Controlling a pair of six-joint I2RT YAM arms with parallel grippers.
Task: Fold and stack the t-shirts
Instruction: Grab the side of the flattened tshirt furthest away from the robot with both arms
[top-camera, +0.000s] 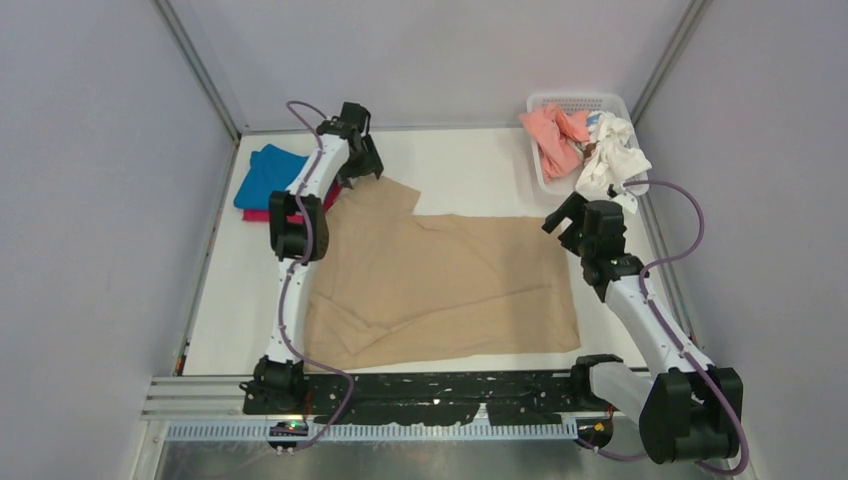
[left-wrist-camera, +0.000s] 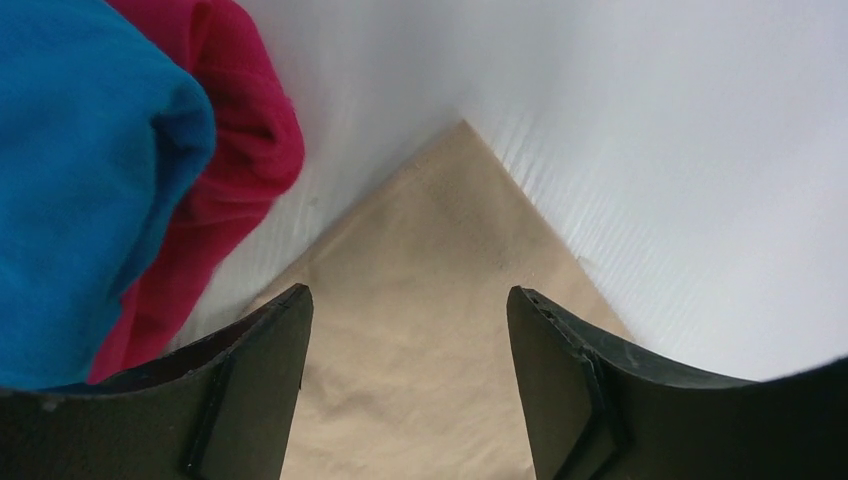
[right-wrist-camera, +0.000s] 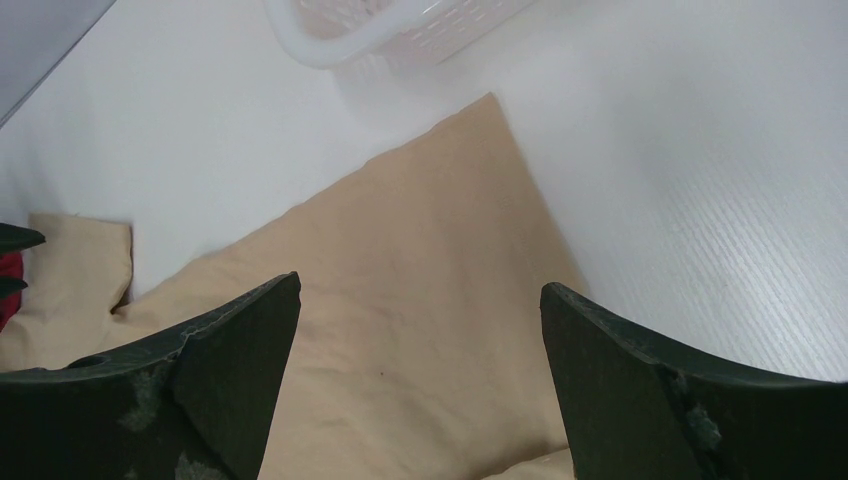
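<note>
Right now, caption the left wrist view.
Open left gripper over tan cloth t-shirt corner, beside bright blue t-shirt, magenta-pink t-shirt.

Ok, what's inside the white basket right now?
A crumpled salmon-pink t-shirt and a white t-shirt, the white one spilling over the near rim of the basket. Whatever lies beneath them is mostly covered.

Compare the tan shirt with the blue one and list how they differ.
The tan shirt lies spread out wide; the blue shirt is folded compact at the far left. The tan shirt rests on the table directly; the blue shirt sits on a magenta shirt. Both are plain cloth.
</note>
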